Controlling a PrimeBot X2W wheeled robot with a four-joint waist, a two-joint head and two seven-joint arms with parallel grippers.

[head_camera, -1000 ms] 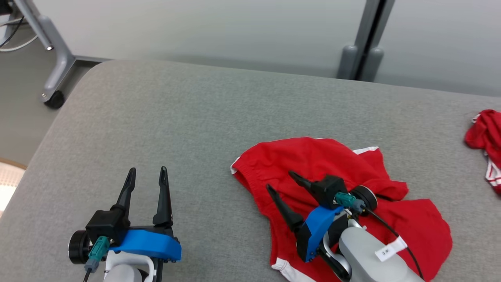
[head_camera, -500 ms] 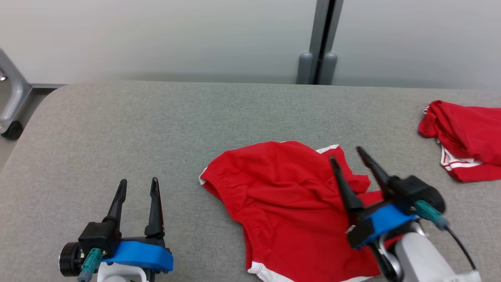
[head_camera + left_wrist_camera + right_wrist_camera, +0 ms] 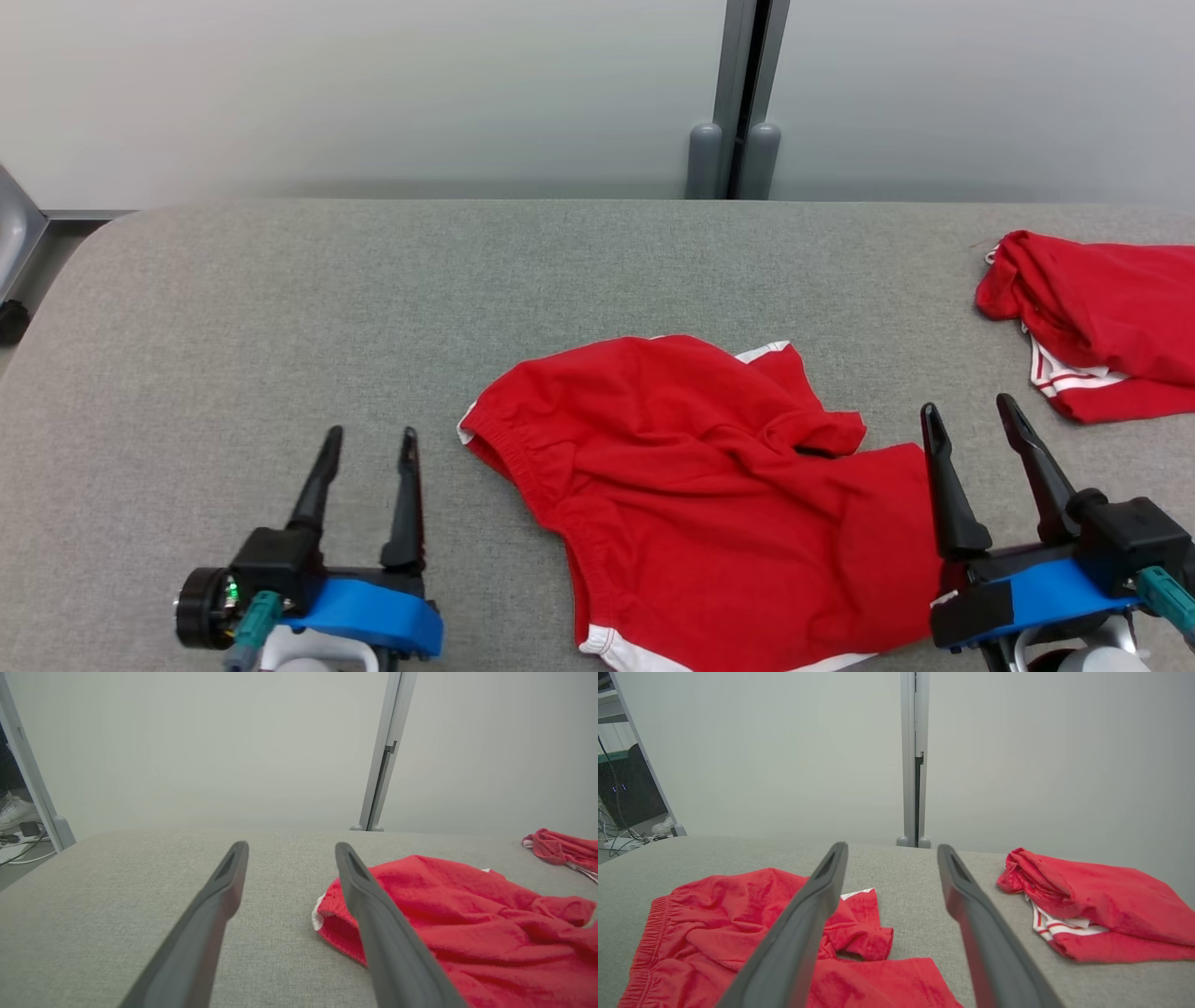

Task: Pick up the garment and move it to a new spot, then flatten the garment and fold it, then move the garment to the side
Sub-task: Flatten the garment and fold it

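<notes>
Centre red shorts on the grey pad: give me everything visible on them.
Red knit-looking shorts lie crumpled, not flat, on the grey fabric-covered table. Gathered elastic waistband faces the robot's left; white trim shows at the hems; one leg is bunched and folded over at the far side. Nothing grips them: the open right gripper stands beside their right edge.

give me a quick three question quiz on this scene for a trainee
1. True or false: the right fingers are clamped on the crumpled red fabric shorts at the centre.
2. Where does the bunched red garment with white stripes lie? A) far right of the grey fabric surface B) between the arms C) under the shorts
3. Fill in: the left fingers stand ____.
Key: 1 false; 2 A; 3 open
</notes>
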